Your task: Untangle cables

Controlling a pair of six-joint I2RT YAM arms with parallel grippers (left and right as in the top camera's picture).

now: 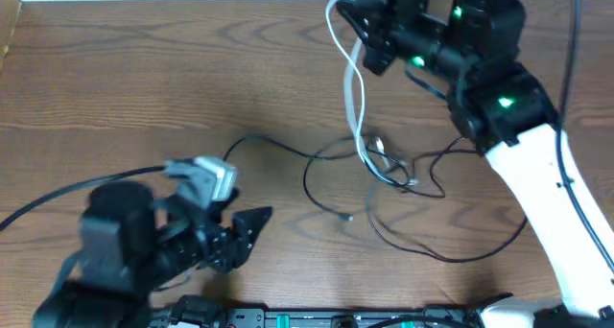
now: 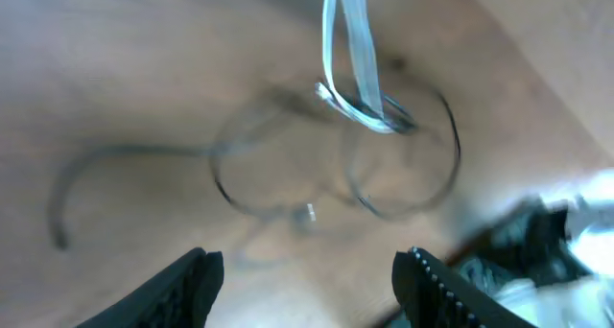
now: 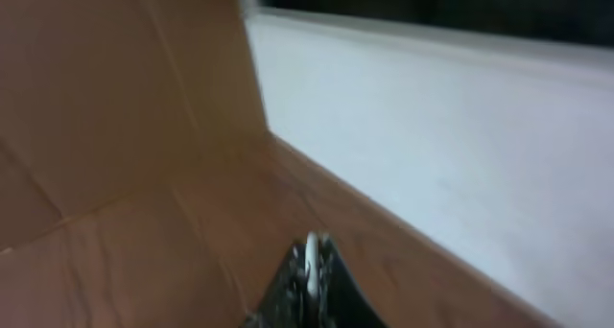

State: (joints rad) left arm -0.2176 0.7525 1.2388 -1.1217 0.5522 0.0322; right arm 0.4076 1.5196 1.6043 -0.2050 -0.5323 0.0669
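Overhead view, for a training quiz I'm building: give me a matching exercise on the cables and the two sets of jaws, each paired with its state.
1. white cable
2. black cables
3. left gripper
4. right gripper

A. jaws apart, empty
B. lying loose on the table
C. jaws shut on the white cable
D. lifted at one end

Pairs: 1-D, 2-B, 3-A, 4-C

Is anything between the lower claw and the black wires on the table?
Nothing visible: only bare table lies between the open left gripper and the black cables. The right gripper holds the white cable.
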